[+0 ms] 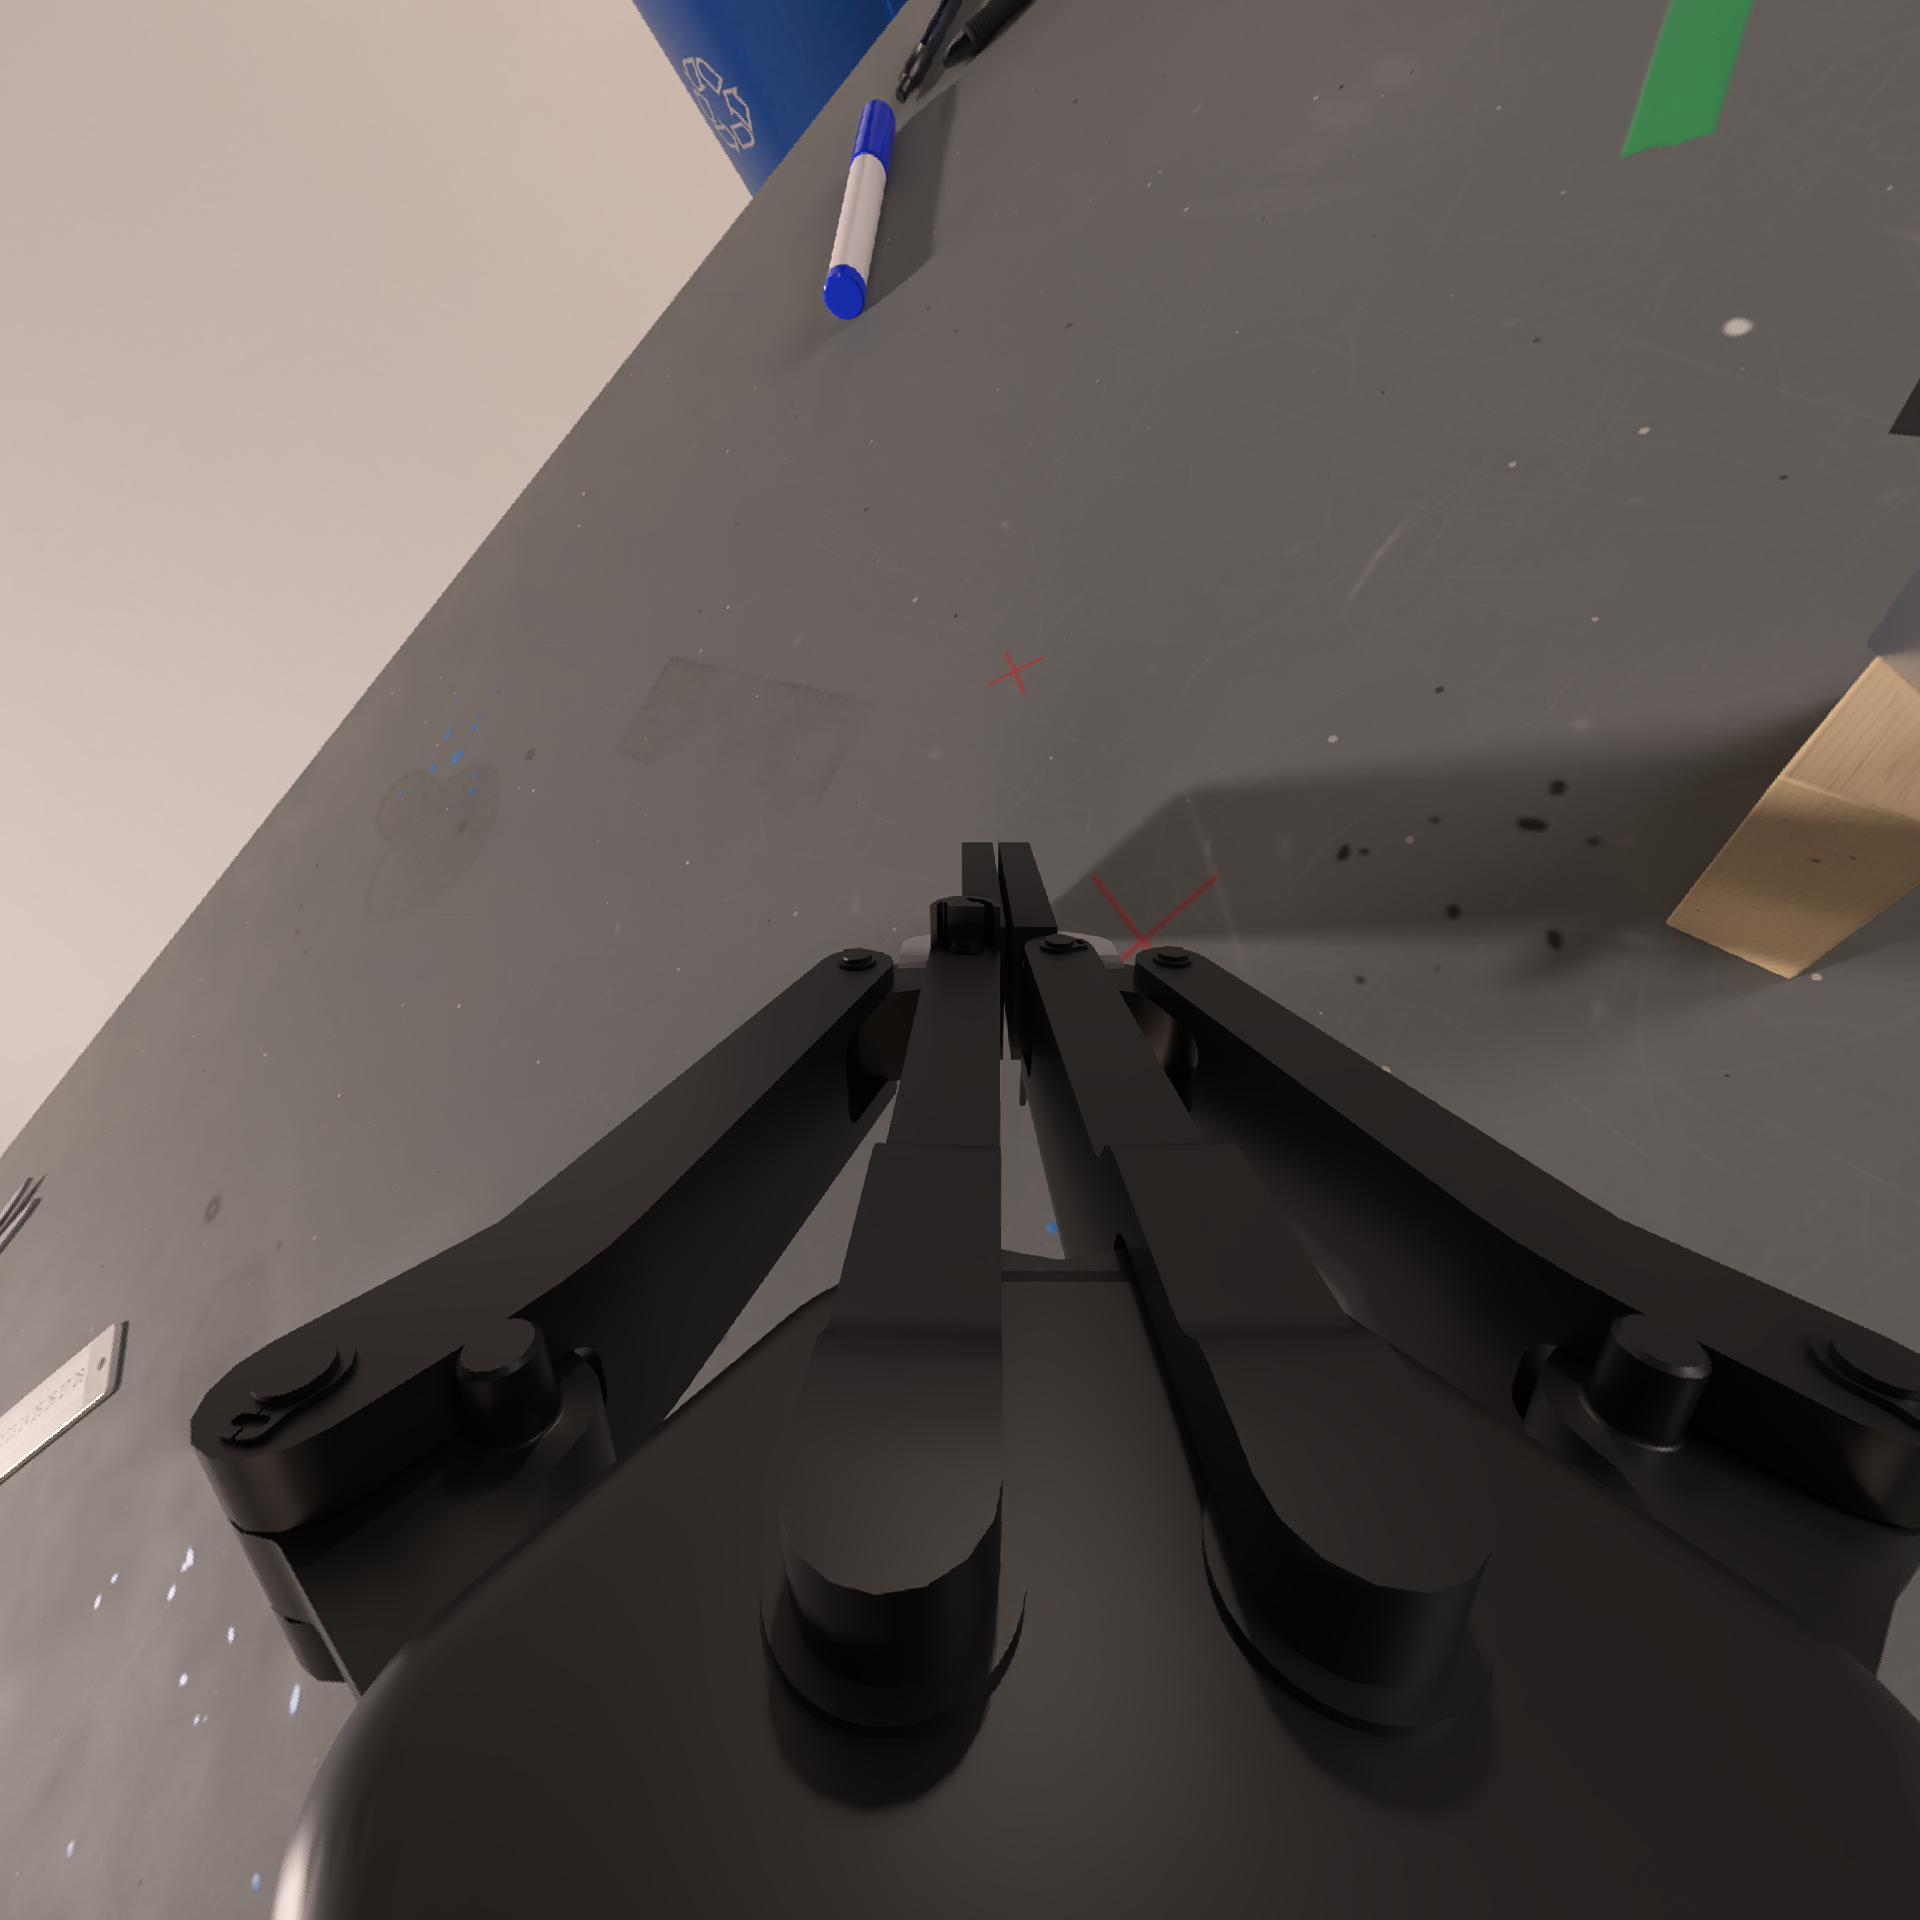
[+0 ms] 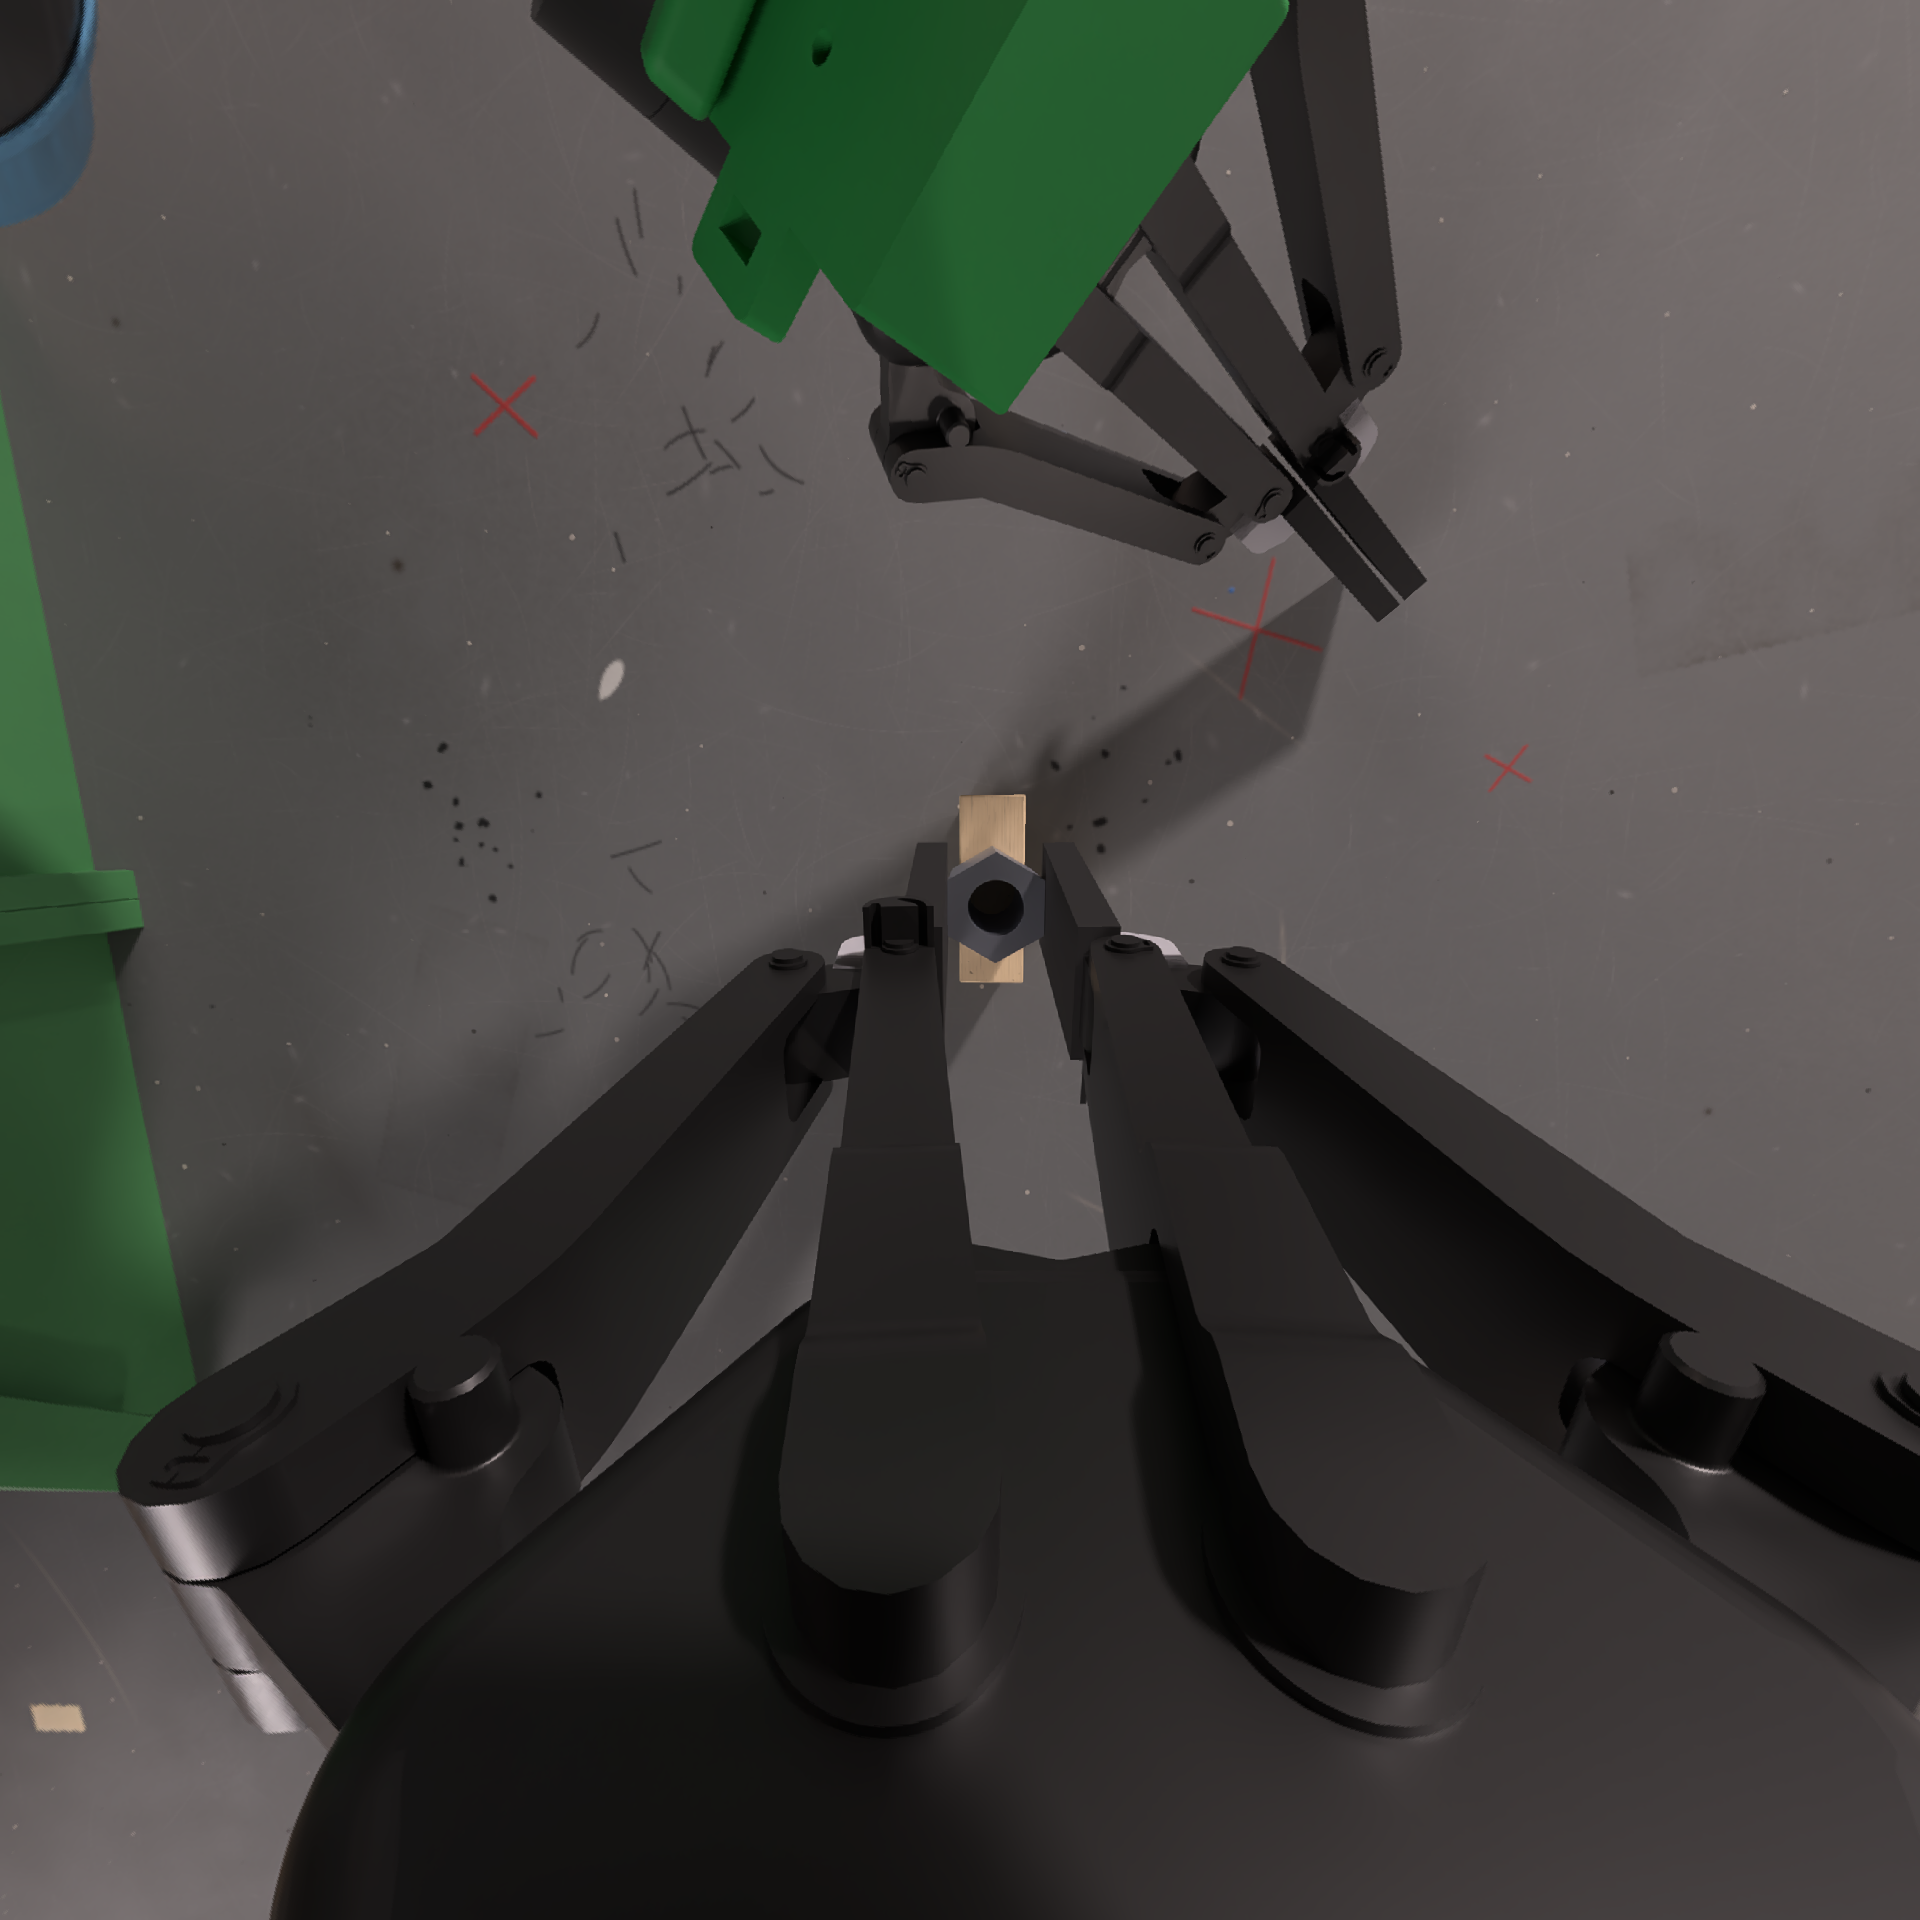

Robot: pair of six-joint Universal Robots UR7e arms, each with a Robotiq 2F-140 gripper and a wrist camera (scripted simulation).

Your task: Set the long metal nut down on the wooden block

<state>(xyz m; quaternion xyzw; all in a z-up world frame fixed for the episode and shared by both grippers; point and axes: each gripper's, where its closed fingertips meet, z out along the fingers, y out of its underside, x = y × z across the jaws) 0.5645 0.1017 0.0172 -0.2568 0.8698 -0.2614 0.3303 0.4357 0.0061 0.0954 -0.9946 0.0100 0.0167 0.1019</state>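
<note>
The right tool (image 2: 995,904) grips the long metal nut (image 2: 995,906) upright directly over the wooden block (image 2: 991,823) for lowering, while the left tool (image 1: 1000,883) waits clenched and empty aside.

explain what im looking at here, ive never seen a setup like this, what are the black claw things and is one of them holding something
The black claws are two-finger grippers on two robot arms, each carrying a camera that looks out along its fingers.

One picture is from the left gripper. Its fingers are pressed together with nothing between them, above a grey table where a blue marker lies and a wooden block shows at the edge.

The other is from the right gripper, looking straight down. A long metal nut, seen end-on, sits between its fingers directly above that wooden block. The fingers touch it on both sides, so it looks gripped. The left gripper appears farther off.
</note>
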